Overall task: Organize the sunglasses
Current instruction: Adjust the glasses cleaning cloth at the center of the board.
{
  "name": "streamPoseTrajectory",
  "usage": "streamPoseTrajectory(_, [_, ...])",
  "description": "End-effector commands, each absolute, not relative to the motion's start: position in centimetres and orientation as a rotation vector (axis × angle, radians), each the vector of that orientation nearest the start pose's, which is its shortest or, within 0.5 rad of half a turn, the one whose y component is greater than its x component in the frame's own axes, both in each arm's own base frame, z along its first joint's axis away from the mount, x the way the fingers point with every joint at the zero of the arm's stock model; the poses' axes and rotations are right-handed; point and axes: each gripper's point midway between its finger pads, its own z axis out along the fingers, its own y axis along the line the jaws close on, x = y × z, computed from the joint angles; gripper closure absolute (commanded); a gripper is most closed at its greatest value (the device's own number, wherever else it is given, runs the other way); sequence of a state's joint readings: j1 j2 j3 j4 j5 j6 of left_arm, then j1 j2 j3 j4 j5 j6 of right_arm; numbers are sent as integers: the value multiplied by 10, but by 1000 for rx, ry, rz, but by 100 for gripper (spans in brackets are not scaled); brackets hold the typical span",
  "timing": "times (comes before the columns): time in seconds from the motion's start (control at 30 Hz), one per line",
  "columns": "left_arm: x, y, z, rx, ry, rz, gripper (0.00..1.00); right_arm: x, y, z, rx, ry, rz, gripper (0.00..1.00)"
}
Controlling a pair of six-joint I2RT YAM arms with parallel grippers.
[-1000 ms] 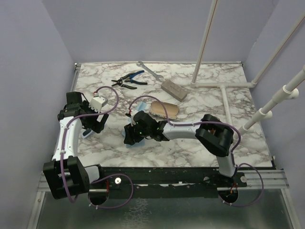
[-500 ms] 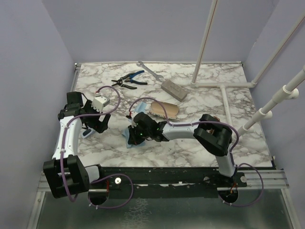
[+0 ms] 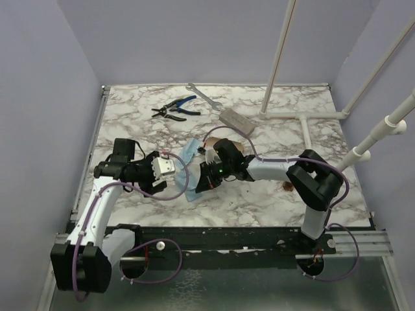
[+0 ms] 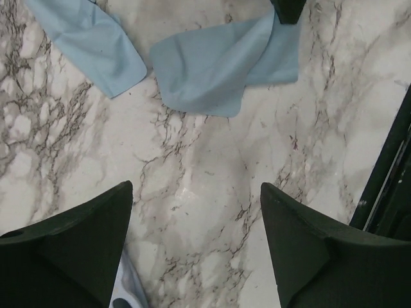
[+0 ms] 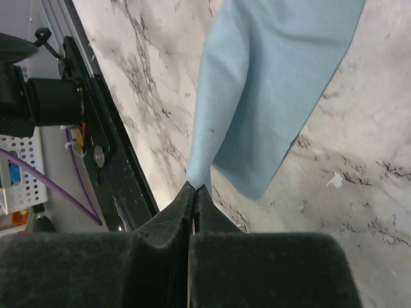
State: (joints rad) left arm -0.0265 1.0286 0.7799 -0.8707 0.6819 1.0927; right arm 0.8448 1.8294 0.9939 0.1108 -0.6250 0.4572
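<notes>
1. Right gripper [image 5: 194,190] pinched shut on a corner of the cloth [image 5: 270,90], mid-counter [image 3: 130,123].
2. Left gripper [image 4: 196,192]: jaws wide apart with nothing between them, over bare marble just left of the cloth.
3. Sunglasses [image 3: 240,145]: right part of the counter, mostly hidden under the right arm, only a brown sliver shows.

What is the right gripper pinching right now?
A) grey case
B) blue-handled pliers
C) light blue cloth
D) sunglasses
C: in the right wrist view the right gripper is shut on a corner of the light blue cloth, and nothing else sits between its fingers.
</notes>
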Motion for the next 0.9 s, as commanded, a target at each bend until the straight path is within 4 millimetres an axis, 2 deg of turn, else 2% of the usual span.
streamPoseTrajectory(0.0, [206,-78,122,1724,1772,-231,21,171,387,51,-894,2465,1466,100])
streamPoseTrajectory(0.07, [205,-81,119,1803,1710,-208,25,176,388,52,-852,2462,1492,100])
streamPoseTrajectory(0.13, [206,-94,112,1820,1683,-259,28,186,386,54,-789,2463,1528,100])
streamPoseTrajectory(0.2, [212,-109,103,1779,1727,-326,32,198,377,54,-698,2478,1564,99])
streamPoseTrajectory(0.27, [212,-122,87,1813,1747,-390,37,209,366,49,-626,2506,1570,99])
streamPoseTrajectory(0.47, [229,-147,62,1909,1707,-393,37,220,345,29,-596,2613,1486,100])
streamPoseTrajectory(0.7, [234,-181,53,2047,1594,-395,38,233,331,27,-500,2629,1483,100])
streamPoseTrajectory(0.87, [237,-191,42,2098,1552,-366,38,242,325,29,-474,2618,1436,99])
